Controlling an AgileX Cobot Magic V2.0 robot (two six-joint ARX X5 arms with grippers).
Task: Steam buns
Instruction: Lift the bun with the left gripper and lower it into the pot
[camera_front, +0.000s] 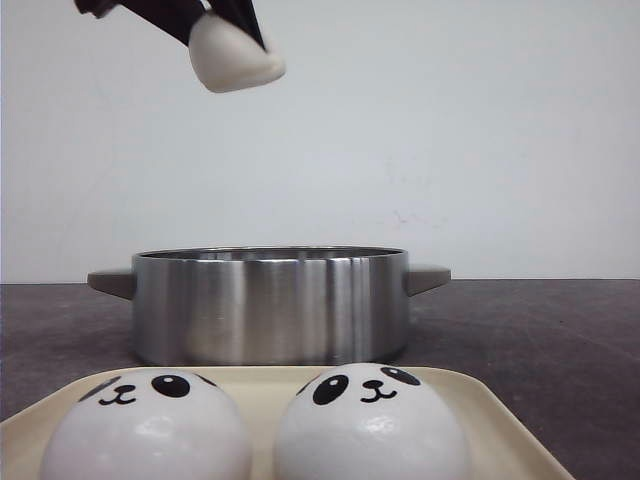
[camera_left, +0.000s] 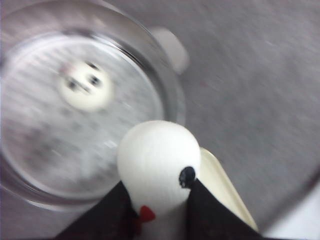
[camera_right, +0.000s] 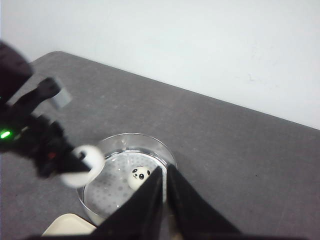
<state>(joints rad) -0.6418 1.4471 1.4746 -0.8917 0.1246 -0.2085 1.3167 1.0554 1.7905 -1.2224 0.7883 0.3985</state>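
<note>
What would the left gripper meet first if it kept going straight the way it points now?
Probably the perforated floor of the steamer pot. The left gripper, shut on a bun, points down over the pot's near rim, beside the bun already inside. Depth is unclear, so it might clip the rim.

Left gripper (camera_front: 232, 35) is up high at the top of the front view, black fingers (camera_left: 212, 215) clamped on either side of a panda bun (camera_front: 236, 58), arm (camera_right: 30, 135) reaching in dark with a green light glowing. Right gripper (camera_right: 165, 186) hangs high too, fingers pressed nearly together, nothing between them.
</note>
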